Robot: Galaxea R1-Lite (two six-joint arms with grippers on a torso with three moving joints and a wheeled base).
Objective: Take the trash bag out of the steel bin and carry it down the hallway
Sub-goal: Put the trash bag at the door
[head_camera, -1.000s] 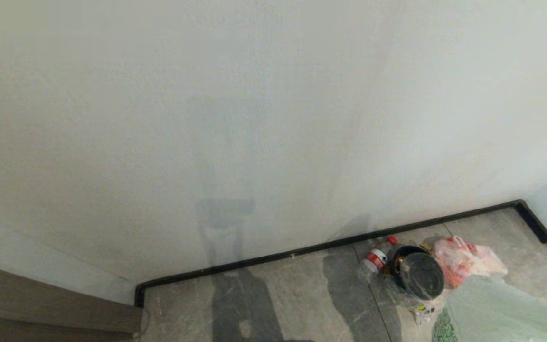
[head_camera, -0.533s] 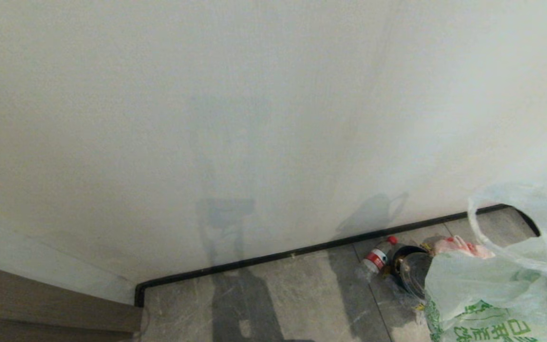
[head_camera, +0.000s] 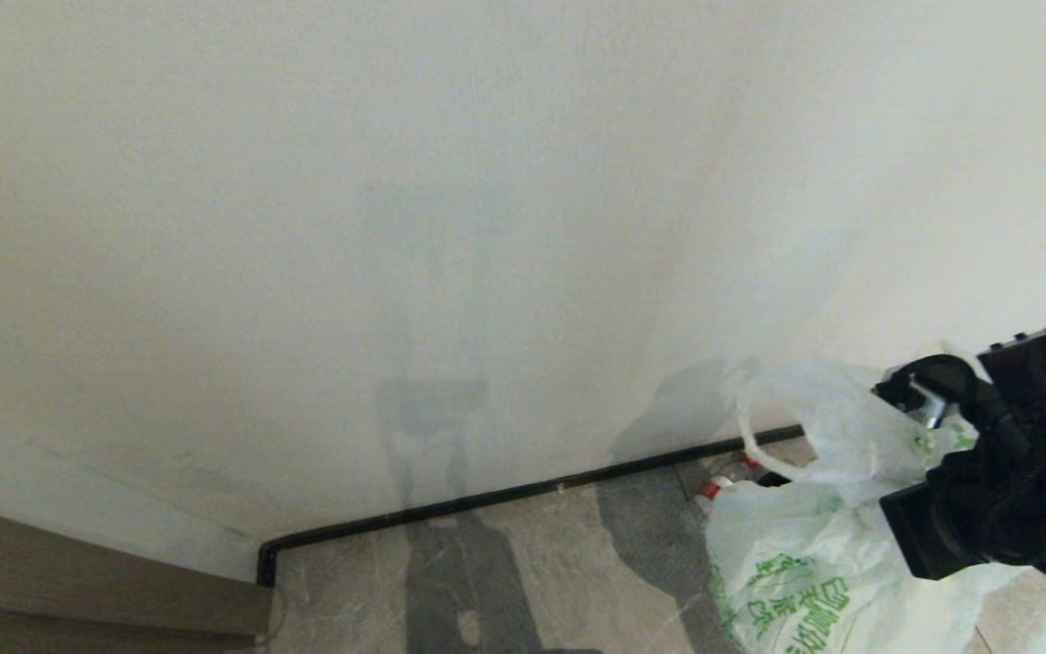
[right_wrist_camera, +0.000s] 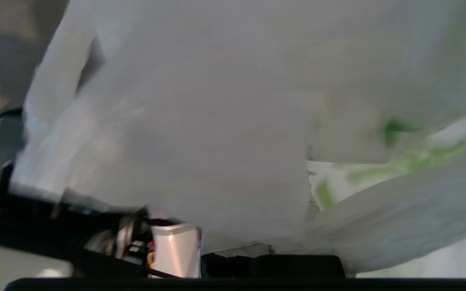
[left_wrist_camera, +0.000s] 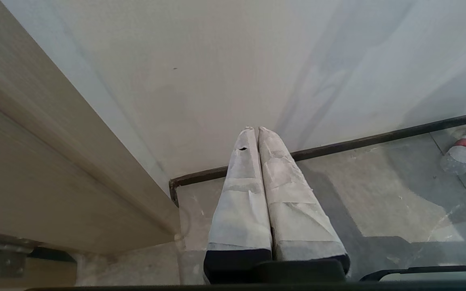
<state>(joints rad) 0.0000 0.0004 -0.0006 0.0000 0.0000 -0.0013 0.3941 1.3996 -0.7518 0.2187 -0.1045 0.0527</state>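
At the lower right of the head view I am holding the trash bag (head_camera: 791, 554) up off the floor (head_camera: 541, 572) with the right gripper (head_camera: 927, 413), its jaws clamped tight on the bag's upper part while one loop handle hangs free beside it. The bag is hanging in front of a plastic bottle (head_camera: 714, 489) by the baseboard (head_camera: 487, 498). The left gripper (left_wrist_camera: 257, 131) is pointing at the wall (left_wrist_camera: 217, 60), jaws pressed together, holding nothing.
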